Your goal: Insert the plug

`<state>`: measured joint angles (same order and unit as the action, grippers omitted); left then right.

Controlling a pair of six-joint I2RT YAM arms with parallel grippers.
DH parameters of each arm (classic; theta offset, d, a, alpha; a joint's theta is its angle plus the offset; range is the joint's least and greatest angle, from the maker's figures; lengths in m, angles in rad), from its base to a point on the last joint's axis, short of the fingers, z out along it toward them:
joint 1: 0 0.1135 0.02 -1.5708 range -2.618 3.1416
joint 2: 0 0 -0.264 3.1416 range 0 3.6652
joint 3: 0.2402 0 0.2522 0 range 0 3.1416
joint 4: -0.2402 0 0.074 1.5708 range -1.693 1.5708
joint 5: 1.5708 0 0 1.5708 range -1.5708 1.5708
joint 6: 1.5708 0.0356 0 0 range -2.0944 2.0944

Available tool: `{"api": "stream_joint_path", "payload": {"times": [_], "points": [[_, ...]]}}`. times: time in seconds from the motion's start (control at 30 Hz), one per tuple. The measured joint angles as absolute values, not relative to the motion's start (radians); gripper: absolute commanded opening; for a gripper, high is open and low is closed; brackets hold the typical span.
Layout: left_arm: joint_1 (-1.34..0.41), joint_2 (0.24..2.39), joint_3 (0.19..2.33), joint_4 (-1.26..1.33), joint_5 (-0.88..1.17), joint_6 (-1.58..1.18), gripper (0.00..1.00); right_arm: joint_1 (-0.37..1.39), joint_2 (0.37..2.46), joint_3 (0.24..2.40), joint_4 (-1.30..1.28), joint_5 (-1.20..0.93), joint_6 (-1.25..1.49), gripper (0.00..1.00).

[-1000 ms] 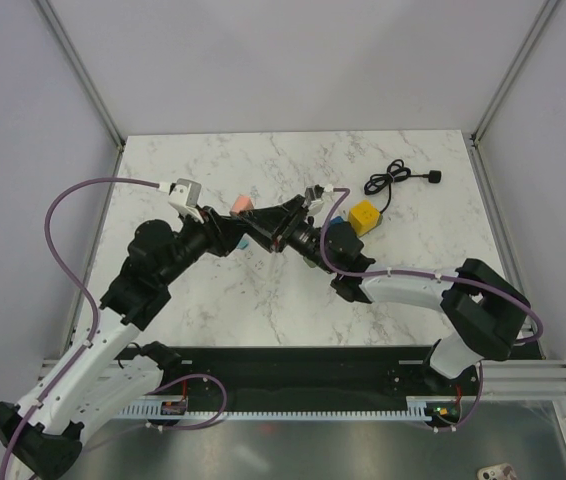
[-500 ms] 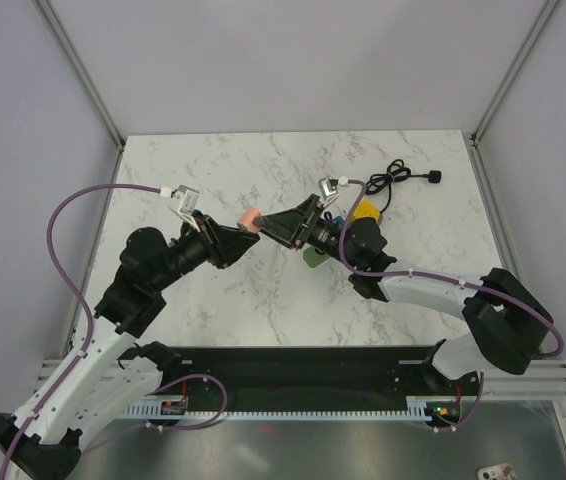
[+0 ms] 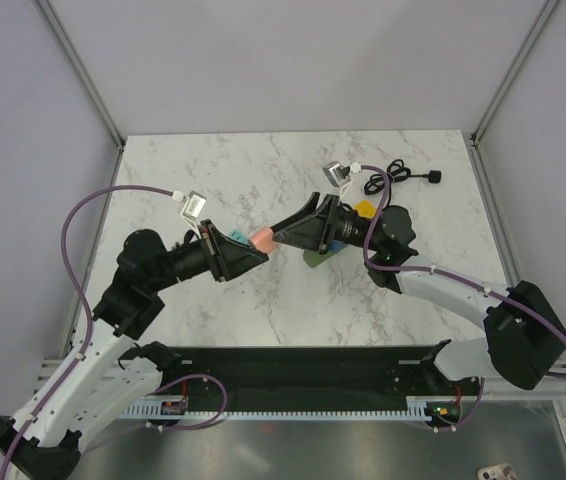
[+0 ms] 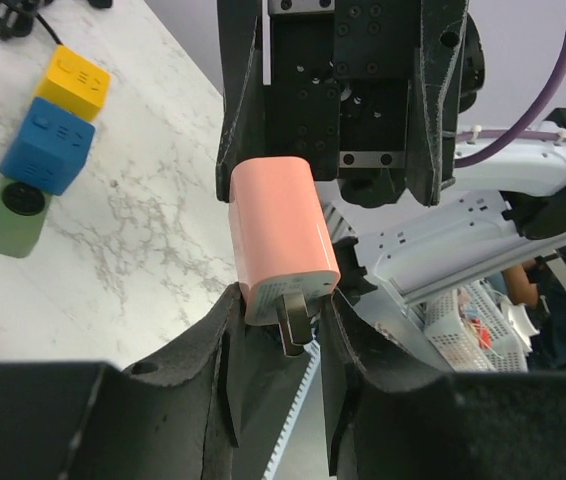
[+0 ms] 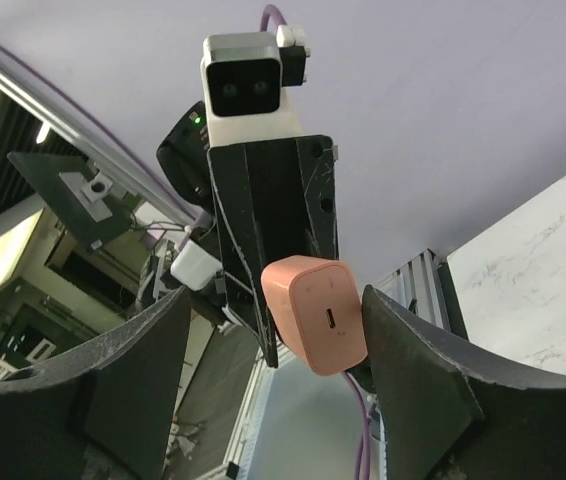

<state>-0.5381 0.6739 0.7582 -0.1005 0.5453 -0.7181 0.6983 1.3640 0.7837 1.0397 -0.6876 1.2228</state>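
My left gripper (image 4: 281,300) is shut on a pink plug (image 4: 278,240), gripping its prong end, with the prongs pointing back at my wrist. In the top view the plug (image 3: 261,240) hangs in the air above the table's middle, between both grippers. My right gripper (image 5: 278,300) faces the left one and is open. The plug's flat end with the small port (image 5: 318,315) sits between its fingers, close to the right finger (image 5: 413,370) and far from the left one. A green block (image 4: 13,215), a blue block (image 4: 48,145) and a yellow block (image 4: 71,82) lie in a row on the table.
A black cable with a plug end (image 3: 395,178) lies coiled at the back right of the marble table (image 3: 213,170). The green block (image 3: 318,258) and yellow block (image 3: 365,210) sit under my right arm. Frame posts stand at the back corners.
The left gripper has carried the plug toward the near side and slightly right. The right arm has drawn back to the right, uncovering the green block, and still faces the plug.
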Motion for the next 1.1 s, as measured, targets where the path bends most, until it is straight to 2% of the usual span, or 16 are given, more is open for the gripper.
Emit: {"api": "stream_joint_path", "payload": {"times": [0.13, 0.5, 0.63, 0.77, 0.8, 0.9, 0.93, 0.97, 1.07, 1.1], "points": [[-0.538, 0.674, 0.759, -0.082, 0.597, -0.756, 0.02, 0.695, 1.337, 0.784, 1.028, -0.749, 1.195, 0.69], [-0.538, 0.693, 0.758, 0.019, 0.670, -0.848, 0.02, 0.696, 1.323, 0.796, 1.028, -0.846, 1.193, 0.66], [-0.539, 0.695, 0.756, 0.059, 0.702, -0.879, 0.02, 0.697, 1.329, 0.796, 1.063, -0.860, 1.232, 0.46], [-0.539, 0.693, 0.738, 0.112, 0.731, -0.912, 0.02, 0.717, 1.346, 0.803, 1.093, -0.860, 1.259, 0.45], [-0.539, 0.693, 0.731, 0.123, 0.740, -0.919, 0.02, 0.725, 1.348, 0.804, 1.096, -0.860, 1.259, 0.34], [-0.539, 0.693, 0.717, 0.155, 0.764, -0.944, 0.02, 0.733, 1.357, 0.805, 1.107, -0.860, 1.259, 0.09], [-0.539, 0.693, 0.712, 0.163, 0.765, -0.950, 0.09, 0.734, 1.359, 0.805, 1.108, -0.860, 1.261, 0.04], [-0.539, 0.693, 0.709, 0.168, 0.765, -0.952, 0.22, 0.734, 1.361, 0.805, 1.114, -0.860, 1.264, 0.00], [-0.538, 0.694, 0.703, 0.180, 0.765, -0.952, 0.70, 0.734, 1.361, 0.805, 1.114, -0.856, 1.259, 0.00], [-0.538, 0.694, 0.703, 0.171, 0.758, -0.943, 0.76, 0.736, 1.361, 0.805, 1.115, -0.850, 1.259, 0.00]]}}
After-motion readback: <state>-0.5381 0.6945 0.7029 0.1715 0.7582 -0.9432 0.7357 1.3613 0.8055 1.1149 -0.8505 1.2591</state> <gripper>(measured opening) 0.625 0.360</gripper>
